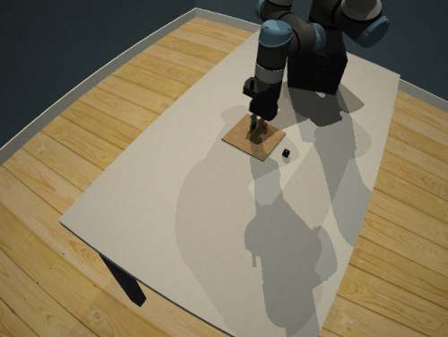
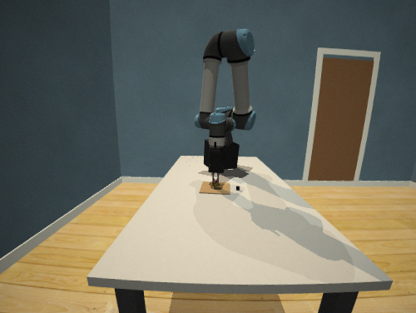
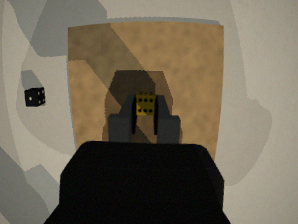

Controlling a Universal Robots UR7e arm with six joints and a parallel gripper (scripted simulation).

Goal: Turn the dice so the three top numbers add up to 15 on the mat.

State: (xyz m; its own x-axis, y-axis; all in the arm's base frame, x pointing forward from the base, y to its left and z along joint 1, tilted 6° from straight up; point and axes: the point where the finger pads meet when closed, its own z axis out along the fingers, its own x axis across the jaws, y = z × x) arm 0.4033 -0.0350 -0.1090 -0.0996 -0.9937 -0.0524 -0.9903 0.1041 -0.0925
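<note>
Yellow die [image 3: 145,104] sits pinched in the claw [image 3: 144,121] over the brown mat [image 3: 193,63], likely for turning to a new face. Red die [image 1: 264,125] lies just beside it; black die [image 1: 286,153] rests off the mat on the tabletop [image 1: 179,202], needing retrieval.

Black die's [image 3: 35,96] pips too blurred
</note>
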